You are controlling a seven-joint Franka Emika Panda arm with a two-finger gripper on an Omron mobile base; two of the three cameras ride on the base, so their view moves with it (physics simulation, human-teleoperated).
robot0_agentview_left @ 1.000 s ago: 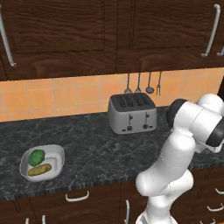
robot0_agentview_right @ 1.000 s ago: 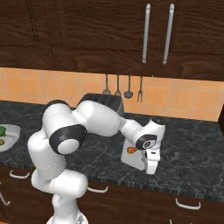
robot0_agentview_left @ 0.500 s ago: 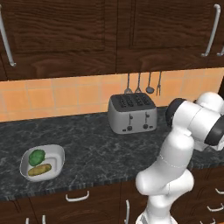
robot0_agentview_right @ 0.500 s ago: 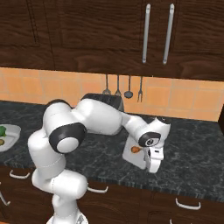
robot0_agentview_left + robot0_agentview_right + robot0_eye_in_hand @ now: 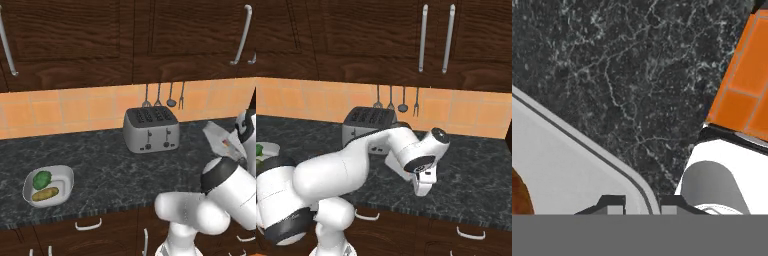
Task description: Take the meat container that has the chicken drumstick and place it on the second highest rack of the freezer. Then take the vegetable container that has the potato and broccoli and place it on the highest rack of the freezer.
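My gripper (image 5: 642, 202) is straddling the rim of the white meat container (image 5: 572, 165), apparently clamping it, though the fingertips are barely showing. The tray is tilting above the dark counter (image 5: 637, 75), the orange-brown chicken drumstick (image 5: 519, 197) peeking at its edge.

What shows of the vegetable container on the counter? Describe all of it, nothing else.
The vegetable container is a shallow white tray with rounded corners and a raised rim, plastic by its look. It sits flat on the dark marbled counter, near the front edge, well to the left of the toaster. Inside lie the green broccoli at the back and the yellow-brown potato just in front of it. Outside, only the counter touches the tray.
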